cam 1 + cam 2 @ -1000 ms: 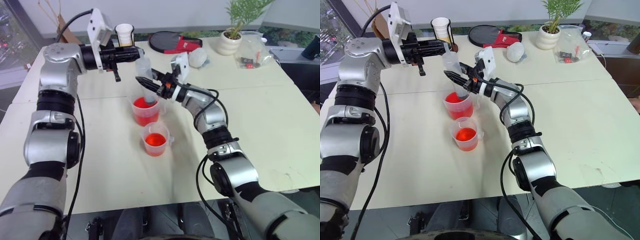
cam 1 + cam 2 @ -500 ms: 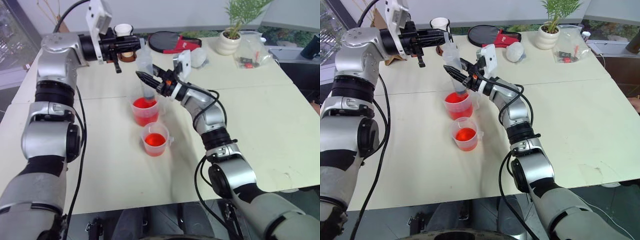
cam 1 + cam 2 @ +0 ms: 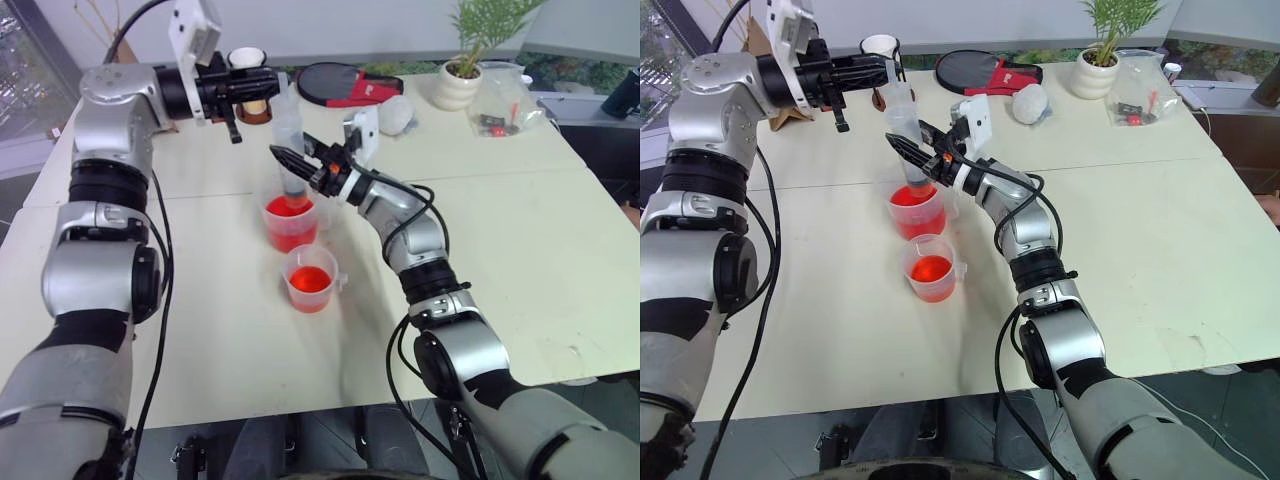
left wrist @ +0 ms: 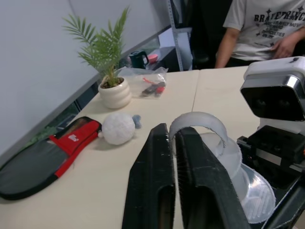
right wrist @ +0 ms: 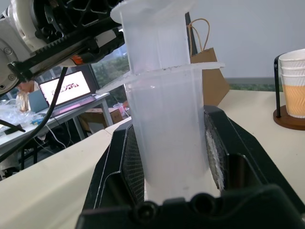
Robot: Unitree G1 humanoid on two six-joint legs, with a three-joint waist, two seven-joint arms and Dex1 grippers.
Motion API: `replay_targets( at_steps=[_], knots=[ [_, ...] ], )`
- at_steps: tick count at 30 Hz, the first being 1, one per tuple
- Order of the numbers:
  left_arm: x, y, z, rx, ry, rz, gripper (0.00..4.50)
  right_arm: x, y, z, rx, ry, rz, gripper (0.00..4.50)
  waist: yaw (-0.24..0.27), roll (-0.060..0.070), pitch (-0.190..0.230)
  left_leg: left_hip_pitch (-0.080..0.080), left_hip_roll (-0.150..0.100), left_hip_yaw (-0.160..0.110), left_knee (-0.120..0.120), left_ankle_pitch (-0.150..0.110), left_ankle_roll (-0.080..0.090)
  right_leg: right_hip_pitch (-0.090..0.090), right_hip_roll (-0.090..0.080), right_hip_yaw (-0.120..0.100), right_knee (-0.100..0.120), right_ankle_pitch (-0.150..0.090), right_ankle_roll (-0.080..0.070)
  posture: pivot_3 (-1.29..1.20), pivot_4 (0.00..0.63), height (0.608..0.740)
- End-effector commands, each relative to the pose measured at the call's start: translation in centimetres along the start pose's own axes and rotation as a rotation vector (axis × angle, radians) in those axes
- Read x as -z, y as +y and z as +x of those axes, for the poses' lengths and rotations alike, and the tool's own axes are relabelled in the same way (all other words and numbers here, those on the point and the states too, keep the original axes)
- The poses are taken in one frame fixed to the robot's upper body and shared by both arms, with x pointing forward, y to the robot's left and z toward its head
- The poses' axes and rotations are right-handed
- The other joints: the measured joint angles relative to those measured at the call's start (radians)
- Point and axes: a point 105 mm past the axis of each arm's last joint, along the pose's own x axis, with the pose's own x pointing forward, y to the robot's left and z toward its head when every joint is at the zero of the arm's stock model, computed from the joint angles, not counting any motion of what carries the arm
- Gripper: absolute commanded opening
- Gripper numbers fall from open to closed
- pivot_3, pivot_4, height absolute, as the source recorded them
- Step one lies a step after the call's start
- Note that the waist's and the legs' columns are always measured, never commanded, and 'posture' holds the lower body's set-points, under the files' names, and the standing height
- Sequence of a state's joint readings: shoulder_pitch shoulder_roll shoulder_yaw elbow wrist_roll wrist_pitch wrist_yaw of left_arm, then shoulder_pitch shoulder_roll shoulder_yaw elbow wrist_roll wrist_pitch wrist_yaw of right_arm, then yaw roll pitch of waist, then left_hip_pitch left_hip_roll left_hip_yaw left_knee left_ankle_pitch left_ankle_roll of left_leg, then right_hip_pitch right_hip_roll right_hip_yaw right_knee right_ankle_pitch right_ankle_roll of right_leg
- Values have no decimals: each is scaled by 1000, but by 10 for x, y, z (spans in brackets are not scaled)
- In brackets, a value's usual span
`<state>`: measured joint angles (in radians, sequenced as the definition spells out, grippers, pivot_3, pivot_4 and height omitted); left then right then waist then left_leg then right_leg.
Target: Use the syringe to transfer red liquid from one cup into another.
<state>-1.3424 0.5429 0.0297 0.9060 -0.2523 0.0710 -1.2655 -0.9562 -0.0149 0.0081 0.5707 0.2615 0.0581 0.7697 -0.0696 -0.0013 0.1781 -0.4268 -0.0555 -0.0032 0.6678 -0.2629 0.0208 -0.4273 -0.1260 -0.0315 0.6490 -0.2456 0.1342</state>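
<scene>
The right hand (image 3: 288, 160) clamps the barrel of the syringe (image 3: 290, 135), held upright with its tip in the red liquid (image 3: 291, 210) of the taller cup (image 3: 292, 222) at the worktop's (image 3: 520, 230) centre. The left hand (image 3: 282, 84), fingers (image 4: 157, 191) nearly pressed together, meets the plunger top. The shorter cup (image 3: 311, 279) stands just beside, at 6 o'clock.

Two clear cups (image 3: 290, 222) (image 3: 311, 279) — both red-filled, one syringe (image 3: 289, 135), one plant (image 3: 462, 60)
</scene>
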Motion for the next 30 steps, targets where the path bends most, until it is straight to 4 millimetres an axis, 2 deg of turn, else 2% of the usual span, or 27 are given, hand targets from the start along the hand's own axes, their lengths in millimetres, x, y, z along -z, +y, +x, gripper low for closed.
replay_targets(
  at_steps=[1, 4, 7, 11, 16, 23, 25, 28, 30],
  knots=[
    [-46, 14, -10, -66, -116, 96, 1914, -8, 16, 12, -79, -15, -32, 1412, 0, 0, 0, 0, 0, 0, 0, 0, 0, 0, 0, 0, 0, 0, 0, 0, 150, 740],
    [-36, 13, -19, -58, -60, 73, 3435, -20, 9, 11, -63, -42, -46, 1412, -1, 0, 0, 0, 0, 0, 0, 0, 0, 0, 0, 0, 0, 0, 0, 0, 150, 740],
    [-19, 9, -38, -38, 17, 21, 3435, -32, 5, 9, -60, -68, -53, 1412, -1, 0, 0, 0, 0, 0, 0, 0, 0, 0, 0, 0, 0, 0, 0, 0, 150, 740],
    [13, 3, -76, -68, 137, -70, 3435, -43, 4, 6, -54, -92, -53, 1412, -4, 0, 0, 1, 0, 0, -1, 0, 0, 0, 0, 0, 1, 0, 0, 0, 150, 740],
    [22, -5, -103, -139, 136, -161, 3435, -56, 0, 6, -37, -127, -57, 1412, 2, 0, 0, 0, 0, -1, 0, 0, 0, 0, 0, 1, 0, 0, 0, 0, 150, 740],
    [18, -14, -108, -215, 76, -182, 3435, -80, -8, 9, -27, -164, -86, 1412, 6, 0, 0, 0, 0, -3, 0, 0, -1, 0, 0, 1, 1, 0, 0, 0, 150, 740],
    [17, -16, -106, -219, 63, -186, 3435, -98, -10, 5, -29, -189, -92, 1412, 6, 0, 0, 0, 0, -3, 0, 1, -1, 0, 0, 1, 1, 0, 0, 0, 150, 740],
    [18, -19, -102, -209, 52, -191, 3435, -141, -5, -16, -51, -252, -35, 1412, 13, 0, 0, 0, 0, -3, 0, 1, -1, 0, 0, 1, 0, 0, 0, 0, 150, 740],
    [19, -20, -99, -203, 46, -193, 3435, -153, 4, -27, -69, -251, 26, 1412, 19, 0, 0, -1, 0, -3, 0, 1, -1, 0, 0, 1, 0, 0, 0, 0, 150, 740]
  ],
)
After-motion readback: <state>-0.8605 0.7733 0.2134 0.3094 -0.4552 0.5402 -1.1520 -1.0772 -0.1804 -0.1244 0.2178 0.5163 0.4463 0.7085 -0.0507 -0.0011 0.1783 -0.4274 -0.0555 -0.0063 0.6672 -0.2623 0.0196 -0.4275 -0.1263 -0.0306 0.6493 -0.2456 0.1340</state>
